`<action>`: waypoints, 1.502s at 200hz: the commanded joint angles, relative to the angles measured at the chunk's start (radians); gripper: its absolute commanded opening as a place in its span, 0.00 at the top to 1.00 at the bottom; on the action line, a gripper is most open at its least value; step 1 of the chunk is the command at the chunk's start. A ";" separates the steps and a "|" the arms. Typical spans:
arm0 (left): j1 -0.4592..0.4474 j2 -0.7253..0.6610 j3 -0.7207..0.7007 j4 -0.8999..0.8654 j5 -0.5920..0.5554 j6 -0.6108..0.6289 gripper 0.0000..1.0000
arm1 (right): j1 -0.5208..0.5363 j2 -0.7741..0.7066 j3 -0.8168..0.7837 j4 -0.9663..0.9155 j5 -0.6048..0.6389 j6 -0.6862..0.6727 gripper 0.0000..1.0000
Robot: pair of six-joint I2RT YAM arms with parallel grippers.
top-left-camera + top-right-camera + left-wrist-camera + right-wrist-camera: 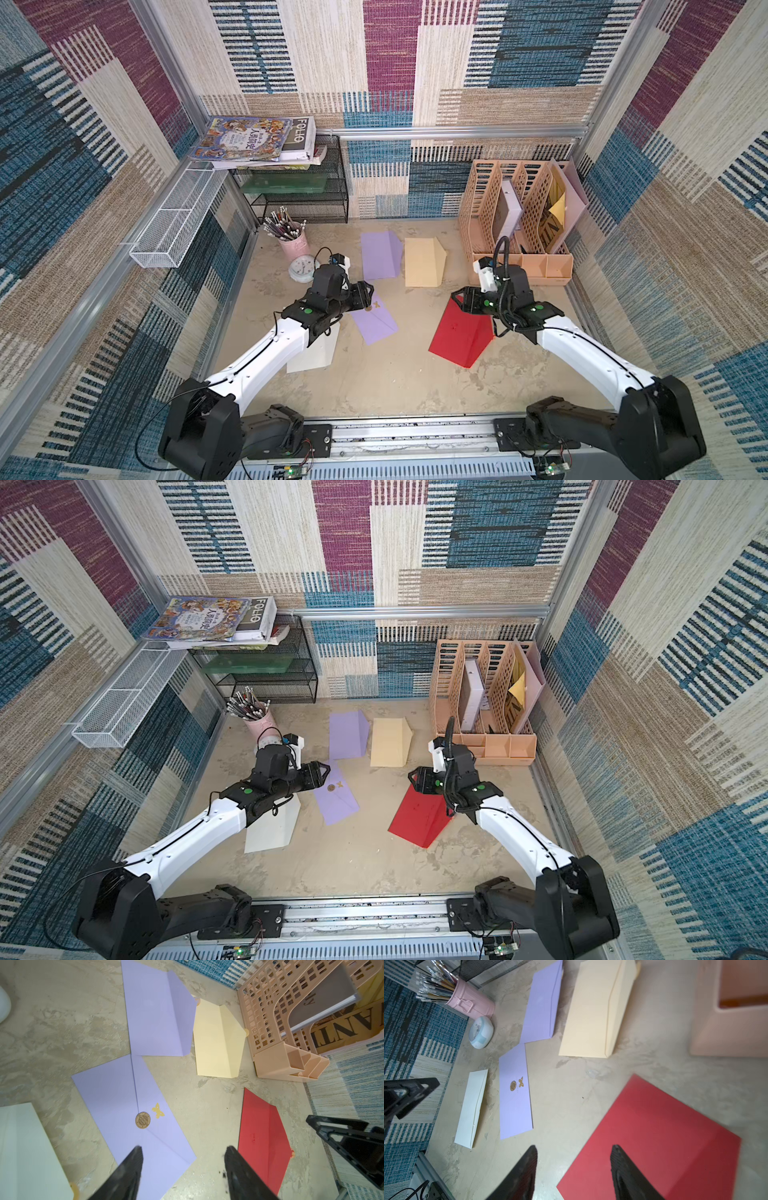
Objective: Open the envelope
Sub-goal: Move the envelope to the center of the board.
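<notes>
left gripper (184, 1149): jaws wide apart, nothing between them. The sealed lavender envelope (116, 1095) lies flat well below and ahead of its tips, with one finger (133, 1163) over the flap end. The gold seal (142, 1120) is intact, just ahead of that finger (butterfly sticker (158, 1110) right beside it). right gripper (574, 1147): also parted, empty, above the red envelope (654, 1136), whose flap is folded out. Neither touches paper.
</notes>
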 commanded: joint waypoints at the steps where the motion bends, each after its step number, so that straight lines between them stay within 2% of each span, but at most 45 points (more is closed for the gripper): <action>1: 0.012 0.003 -0.042 0.055 0.045 -0.074 0.35 | 0.064 0.138 0.097 0.060 -0.029 -0.024 0.43; 36: 0.019 0.100 -0.030 0.063 0.078 -0.117 0.38 | 0.147 0.416 0.304 0.050 -0.101 -0.054 0.54; 54: 0.029 0.131 -0.017 0.087 0.083 -0.123 0.38 | 0.190 0.531 0.410 0.024 -0.161 -0.077 0.55; 77: 0.063 0.183 0.026 0.087 0.070 -0.122 0.37 | 0.252 0.624 0.512 -0.059 -0.128 -0.115 0.55; 102: 0.125 0.290 0.100 0.104 0.092 -0.109 0.38 | 0.282 0.655 0.505 -0.049 -0.129 -0.108 0.56; 130: 0.184 0.478 0.249 0.089 0.140 -0.093 0.40 | 0.316 0.697 0.506 -0.037 -0.144 -0.104 0.56; 154: 0.209 0.623 0.354 0.108 0.220 -0.105 0.43 | 0.345 0.726 0.522 -0.043 -0.151 -0.105 0.58; 172: 0.212 0.688 0.405 0.113 0.238 -0.107 0.44 | 0.368 0.737 0.525 -0.043 -0.152 -0.111 0.58; 226: 0.216 0.738 0.437 0.105 0.231 -0.101 0.44 | 0.378 0.778 0.511 -0.038 -0.181 -0.116 0.59; 300: 0.222 0.723 0.370 0.150 0.247 -0.119 0.45 | 0.406 0.763 0.436 -0.048 -0.179 -0.124 0.61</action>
